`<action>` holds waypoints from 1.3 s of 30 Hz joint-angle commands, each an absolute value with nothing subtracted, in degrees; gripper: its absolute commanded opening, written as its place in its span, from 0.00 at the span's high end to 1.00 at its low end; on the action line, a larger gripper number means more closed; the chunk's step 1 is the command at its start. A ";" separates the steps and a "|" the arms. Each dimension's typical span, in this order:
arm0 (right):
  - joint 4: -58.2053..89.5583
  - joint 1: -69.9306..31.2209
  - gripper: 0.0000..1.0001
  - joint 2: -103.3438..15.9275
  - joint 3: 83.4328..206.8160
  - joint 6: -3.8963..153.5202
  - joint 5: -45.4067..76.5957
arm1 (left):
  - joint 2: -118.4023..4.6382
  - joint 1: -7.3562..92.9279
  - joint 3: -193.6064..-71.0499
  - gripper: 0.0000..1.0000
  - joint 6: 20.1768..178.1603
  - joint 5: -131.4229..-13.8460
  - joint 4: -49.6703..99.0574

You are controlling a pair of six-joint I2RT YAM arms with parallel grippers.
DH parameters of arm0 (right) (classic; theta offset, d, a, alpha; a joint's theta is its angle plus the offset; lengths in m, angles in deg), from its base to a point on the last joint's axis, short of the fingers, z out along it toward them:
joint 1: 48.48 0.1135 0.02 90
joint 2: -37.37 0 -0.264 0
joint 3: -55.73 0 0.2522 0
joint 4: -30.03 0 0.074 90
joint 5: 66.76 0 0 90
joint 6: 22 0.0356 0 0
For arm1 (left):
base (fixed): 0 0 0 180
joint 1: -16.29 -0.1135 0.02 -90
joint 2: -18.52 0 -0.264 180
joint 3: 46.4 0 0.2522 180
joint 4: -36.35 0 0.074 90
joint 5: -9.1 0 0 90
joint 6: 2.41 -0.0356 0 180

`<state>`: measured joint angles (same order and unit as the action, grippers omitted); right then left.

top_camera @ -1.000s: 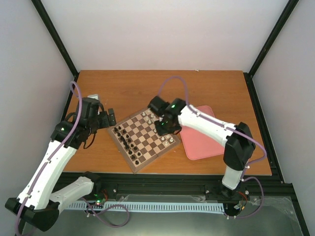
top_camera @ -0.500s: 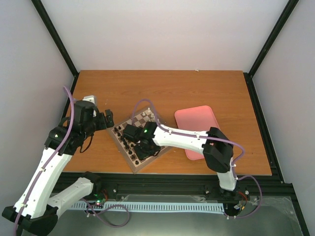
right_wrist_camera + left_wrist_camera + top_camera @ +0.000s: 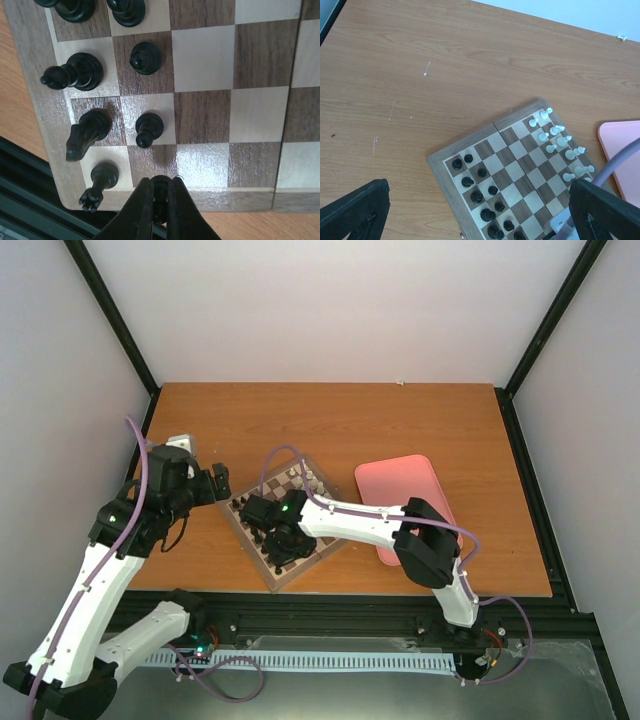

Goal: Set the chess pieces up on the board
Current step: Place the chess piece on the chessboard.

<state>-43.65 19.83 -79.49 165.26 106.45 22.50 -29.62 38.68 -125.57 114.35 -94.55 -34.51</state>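
The board (image 3: pixel 258 558) lies tilted on the table left of centre, and it also shows in the left wrist view (image 3: pixel 520 165) and the right wrist view (image 3: pixel 250 60). Black chess pieces (image 3: pixel 480 196) stand in two rows on its near-left side. My right gripper (image 3: pixel 160 189) is shut on a black pawn (image 3: pixel 160 184) just above the dark square beside the black rook (image 3: pixel 101 179), at the board's near corner (image 3: pixel 283 540). A black knight (image 3: pixel 87 131) and another pawn (image 3: pixel 148 127) stand close by. My left gripper (image 3: pixel 208 480) is open and empty, left of the board (image 3: pixel 477 192).
White chess pieces (image 3: pixel 555 140) stand along the board's far-right side. A pink tray (image 3: pixel 410 505) lies right of the board. The table's near edge and a black rail (image 3: pixel 30 185) lie just beyond the board's corner.
My right gripper has swung from the board's right side, by the pink tray, across to its near-left corner over the black pieces. The left arm has shifted slightly.
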 commanded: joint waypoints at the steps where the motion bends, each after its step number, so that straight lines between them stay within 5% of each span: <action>1: -43.81 20.20 0.97 -81.72 167.61 105.89 22.71 | -29.11 38.92 -126.25 0.00 114.37 -94.36 -34.94; 39: -44.72 20.34 0.94 -84.71 168.07 104.74 20.45 | -28.71 38.97 -125.05 0.00 113.43 -94.80 -35.02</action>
<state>-44.24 19.92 -83.86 167.99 105.06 20.82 -29.33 38.68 -124.95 114.33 -94.59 -34.51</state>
